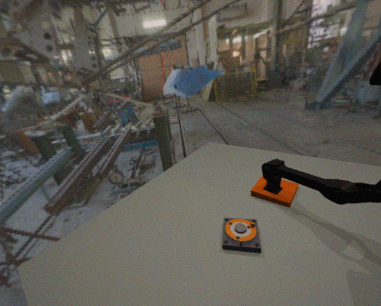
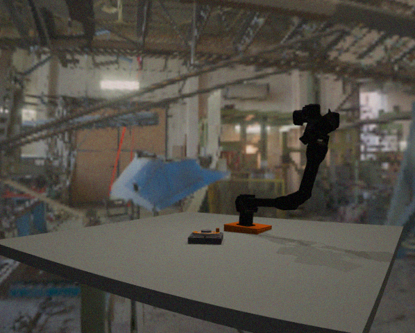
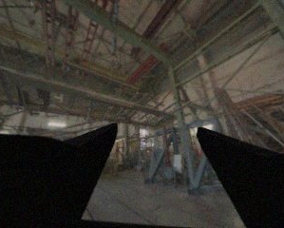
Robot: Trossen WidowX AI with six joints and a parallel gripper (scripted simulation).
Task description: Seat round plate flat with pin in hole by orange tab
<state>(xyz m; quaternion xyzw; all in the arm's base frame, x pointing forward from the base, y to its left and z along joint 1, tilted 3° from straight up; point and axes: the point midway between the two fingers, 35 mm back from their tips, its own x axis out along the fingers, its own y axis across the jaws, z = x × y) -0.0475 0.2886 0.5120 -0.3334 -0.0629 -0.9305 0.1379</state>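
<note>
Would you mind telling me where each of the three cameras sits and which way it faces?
Top: high, angled down across the table at the plate on its base; the arm enters from the right.
Exterior: low, off one table corner, looking across; the whole arm rises to the raised gripper.
Wrist: on the gripper, facing out at the hall; only two spread fingers show.
Top and exterior share plate, base, and orange mount.
</note>
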